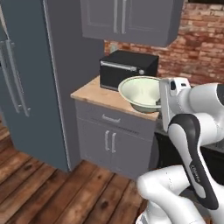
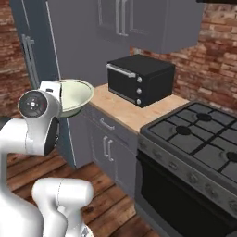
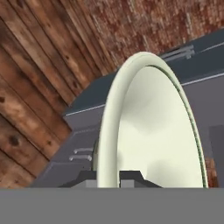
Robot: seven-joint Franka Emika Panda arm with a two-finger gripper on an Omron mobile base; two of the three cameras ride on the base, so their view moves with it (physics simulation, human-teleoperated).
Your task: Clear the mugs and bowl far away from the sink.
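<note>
Landmark: the black microwave [image 1: 127,70] on the wooden countertop [image 1: 94,93].

The bowl [image 1: 141,92] is off the counter surface, held up in the air in front of the microwave, on the robot's side of it. From the left base camera it overlaps the microwave's lower right corner and the counter edge; from the right base camera it hangs left of the microwave, out past the counter's end, over the wood floor [image 1: 48,183]. It sits tilted, mouth turned partly up and toward the microwave side (pale cream-green inside, lighter rim).

The gripper [image 3: 107,176] is closed down tight on the bowl's rim: in the hand camera the two dark fingertips [image 3: 130,176] stand either side of the rim's edge, one outside the wall and one inside. The bowl's rim runs away from the fingers in a long arc.

Below the microwave: grey cabinet doors [image 1: 107,142] and a drawer with metal handles. Right of the microwave, a gas stove [image 2: 203,134] adjoins the counter. Left of it, the tall grey fridge [image 1: 24,74]. Brick wall [image 2: 215,51] behind.
</note>
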